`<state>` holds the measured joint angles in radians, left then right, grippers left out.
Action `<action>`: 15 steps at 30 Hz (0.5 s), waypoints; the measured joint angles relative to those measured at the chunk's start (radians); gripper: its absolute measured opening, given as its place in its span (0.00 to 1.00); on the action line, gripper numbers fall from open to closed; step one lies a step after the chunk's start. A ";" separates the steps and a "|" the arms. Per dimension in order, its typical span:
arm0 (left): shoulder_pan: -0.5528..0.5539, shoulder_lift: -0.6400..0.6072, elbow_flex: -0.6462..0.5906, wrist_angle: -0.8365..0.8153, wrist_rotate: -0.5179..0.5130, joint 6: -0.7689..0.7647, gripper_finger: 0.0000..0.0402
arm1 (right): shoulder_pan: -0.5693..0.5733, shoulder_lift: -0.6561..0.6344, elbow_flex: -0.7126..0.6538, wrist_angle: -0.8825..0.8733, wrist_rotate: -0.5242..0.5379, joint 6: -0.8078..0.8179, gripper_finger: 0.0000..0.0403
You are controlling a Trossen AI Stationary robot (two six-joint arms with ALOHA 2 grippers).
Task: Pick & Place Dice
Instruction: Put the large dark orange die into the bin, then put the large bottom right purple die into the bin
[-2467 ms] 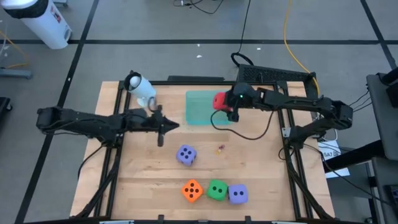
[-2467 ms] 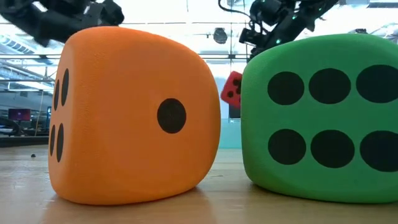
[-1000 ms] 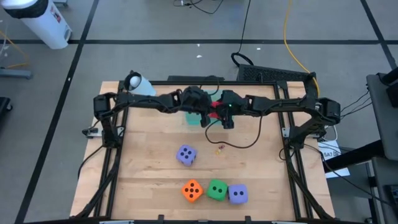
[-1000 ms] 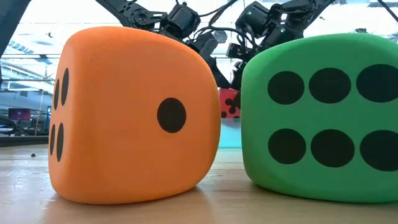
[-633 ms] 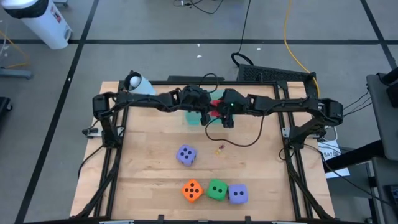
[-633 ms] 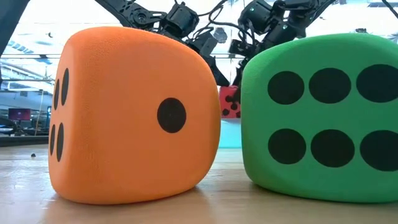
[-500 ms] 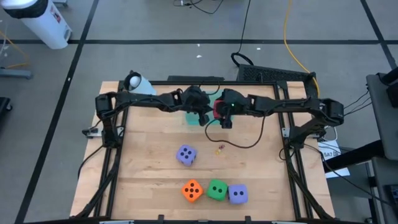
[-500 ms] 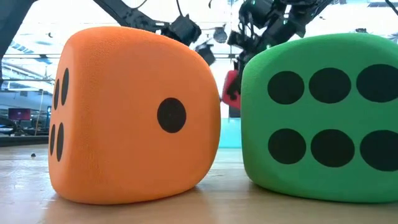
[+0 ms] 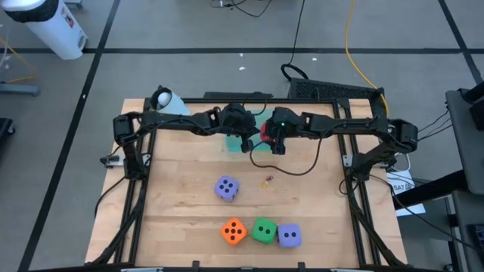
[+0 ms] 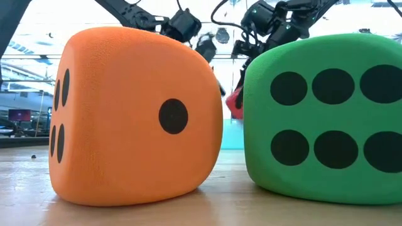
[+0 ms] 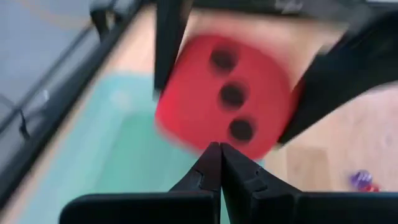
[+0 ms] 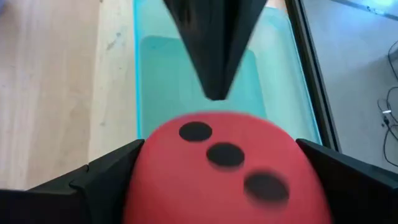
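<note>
Taking the teal tray (image 9: pixel 240 134) at the back of the worktop (image 9: pixel 181 196) as the landmark and going left to right.

The left gripper (image 9: pixel 247 141) sits over the tray's right part with its jaws clenched together and nothing in them; in its own wrist view the closed tips point straight at the red die (image 11: pixel 227 102).

That red die (image 9: pixel 265 130) is over the tray's right part, between the fingers of the right gripper (image 9: pixel 270 136). Those jaws are spread as wide as they go, and from the right wrist view the die (image 12: pixel 227 171) fills the gap between them, so I'd call it cradled rather than squeezed. I can't tell if it still hangs in the grip or has already dropped free.

Handling-wise these dice look like foam: light, squashy, rounded corners, matte skin, so not slippery and not fragile. They'll give under pressure, so I'd pinch across two opposite flat faces near the middle, not on a corner where it could roll out.

It's a cube, so no real long axis. The three-pip face points toward both wrist cameras, the diagonal of pips running slantwise.

The other four sit well in front of the tray: one purple-blue die (image 9: pixel 226 188) alone, then the orange die (image 9: pixel 234 231), green die (image 9: pixel 263 230) and second purple-blue die (image 9: pixel 290 236) in a row.
</note>
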<state>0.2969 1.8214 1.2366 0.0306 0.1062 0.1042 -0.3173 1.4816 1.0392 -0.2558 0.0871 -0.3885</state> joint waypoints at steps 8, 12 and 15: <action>-0.058 -0.066 0.002 -0.001 0.009 0.046 0.01 | -0.069 0.000 -0.001 0.101 -0.156 -0.036 0.99; -0.045 -0.047 0.002 -0.005 0.009 0.043 0.01 | -0.069 0.000 -0.001 0.136 -0.235 -0.037 0.99; -0.020 -0.023 0.002 -0.019 0.015 0.026 0.01 | -0.060 0.000 -0.001 0.134 -0.232 -0.038 0.99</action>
<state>0.2768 1.7980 1.2381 0.0114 0.1210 0.1303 -0.3770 1.4818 1.0386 -0.1222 -0.1453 -0.4267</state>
